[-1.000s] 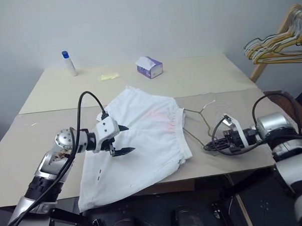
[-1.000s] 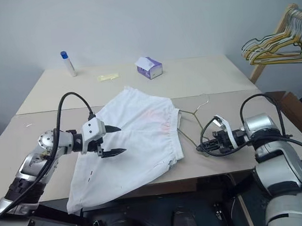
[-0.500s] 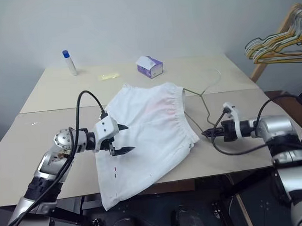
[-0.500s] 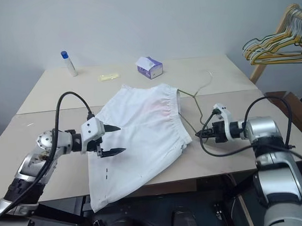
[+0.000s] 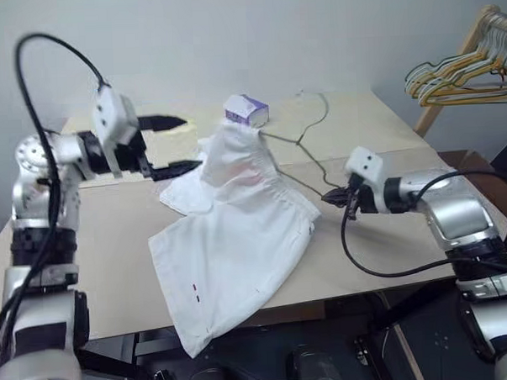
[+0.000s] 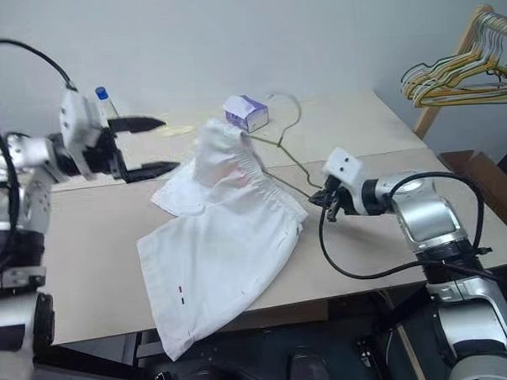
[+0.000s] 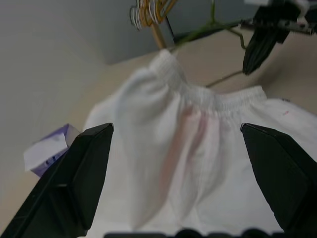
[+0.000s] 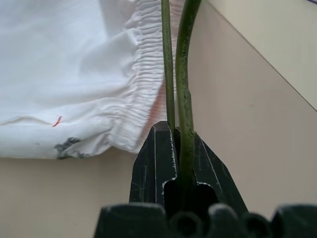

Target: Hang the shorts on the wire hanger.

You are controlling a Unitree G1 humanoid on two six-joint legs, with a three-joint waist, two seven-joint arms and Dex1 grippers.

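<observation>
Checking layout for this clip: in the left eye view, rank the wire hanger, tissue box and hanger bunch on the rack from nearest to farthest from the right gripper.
From the right gripper:
1. Wire hanger: clamped in its shut fingers, raised, shorts draped on it.
2. Tissue box: far side of the table.
3. Hanger bunch: on the rack, off the table's right.

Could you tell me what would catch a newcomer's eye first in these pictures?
Mid-table, the thin white shorts rise in a peak, lifted on one end of the olive-grey wire hanger. The right gripper is shut on the hanger's other corner, beside the waistband. The left gripper hovers open, left of the peak.
</observation>
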